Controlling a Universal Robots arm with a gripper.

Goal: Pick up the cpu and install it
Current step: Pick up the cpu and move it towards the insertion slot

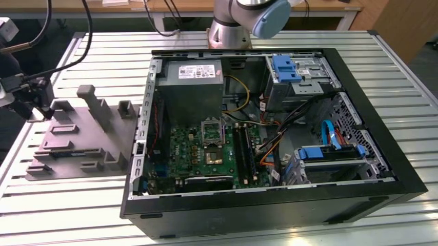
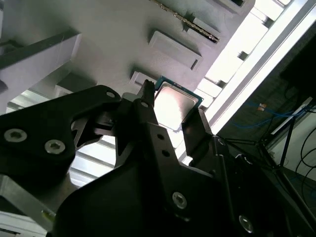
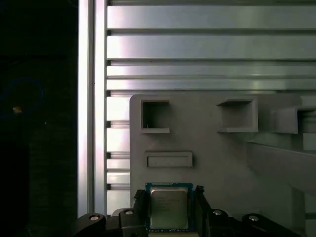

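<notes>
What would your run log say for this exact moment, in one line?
stage: pick | gripper: shut on cpu | place: at edge of grey tray | computer case: open

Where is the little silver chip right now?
The cpu is clamped in the gripper, in both wrist views, at the grey tray's corner near the slatted table's edge.

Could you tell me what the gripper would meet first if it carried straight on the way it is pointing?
Probably the grey tray, directly below the gripper, with the cpu held in its fingers; how much gap remains is unclear.
</notes>
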